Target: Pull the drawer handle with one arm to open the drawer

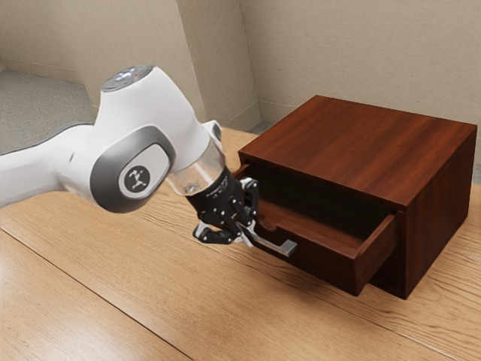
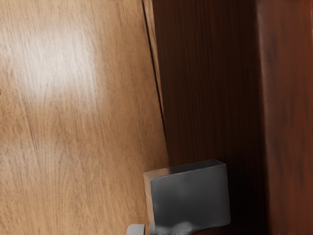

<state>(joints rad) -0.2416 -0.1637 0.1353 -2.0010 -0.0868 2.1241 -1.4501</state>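
Observation:
A dark reddish wooden cabinet (image 1: pixel 361 143) stands on the table at the exterior view's right. Its single drawer (image 1: pixel 331 248) is pulled partway out toward the arm, leaving a dark gap under the cabinet top. A grey metal bar handle (image 1: pixel 272 242) juts from the drawer front. My black gripper (image 1: pixel 242 223) is shut on the handle at its end nearer the arm. In the wrist view the handle (image 2: pixel 188 198) appears as a blurred grey block just under the hand, with the dark drawer front (image 2: pixel 210 88) beside it.
The light wooden table (image 1: pixel 150 301) spreads wide in front of and beside the cabinet. Beige walls and a corner pillar (image 1: pixel 218 53) stand behind. My white arm (image 1: pixel 113 150) comes in from the exterior view's left.

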